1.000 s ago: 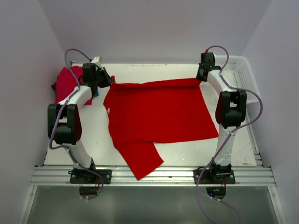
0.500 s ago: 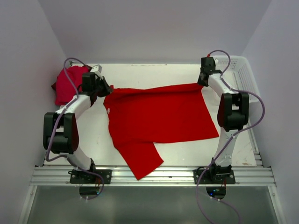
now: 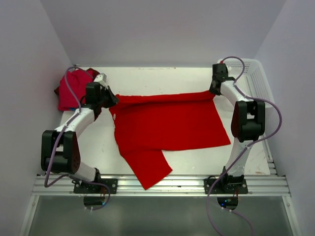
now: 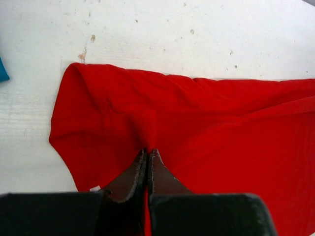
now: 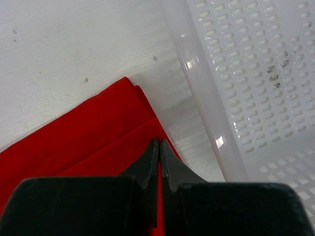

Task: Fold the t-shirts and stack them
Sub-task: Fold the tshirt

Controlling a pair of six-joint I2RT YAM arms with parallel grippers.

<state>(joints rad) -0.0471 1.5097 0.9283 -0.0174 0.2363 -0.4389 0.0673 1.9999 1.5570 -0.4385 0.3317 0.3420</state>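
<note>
Top view, clock face centred on the surface [image 3: 152, 76], 6 o'clock at the arm bases.

- Large red t-shirt [image 3: 167, 125] lies spread across the middle of the surface, mostly flat. Its far edge runs from about 10 o'clock to 1 o'clock. It is slightly raised and wrinkled along that line.
- A loose flap of the same shirt trails toward 6 o'clock and runs over the near edge of the surface onto the metal rail.
- Left arm [image 3: 81, 118] reaches to 10 o'clock. Left jaws are closed tight on the shirt's far-left corner. In the wrist view the cloth bunches into a ridge right at the tips, and a thin line of red shows between them.
- Right arm [image 3: 243, 118] reaches to 1 o'clock. Right jaws are pinched closed on the shirt's far-right corner, where two layers of red overlap. A sliver of red shows between the tips.
- Folded pile [image 3: 71, 88] of red and darker maroon shirts sits in the far-left corner at about 10 o'clock, just beyond the left jaws and apart from the spread shirt.
- Teal cloth [image 4: 2, 71] shows as a small edge at 9 o'clock in the left wrist view. I cannot tell how it lies.
- White mesh basket [image 3: 258, 78] stands at 2 o'clock along the right edge. Its wall is just beside the pinched right corner but not touching it.
</note>
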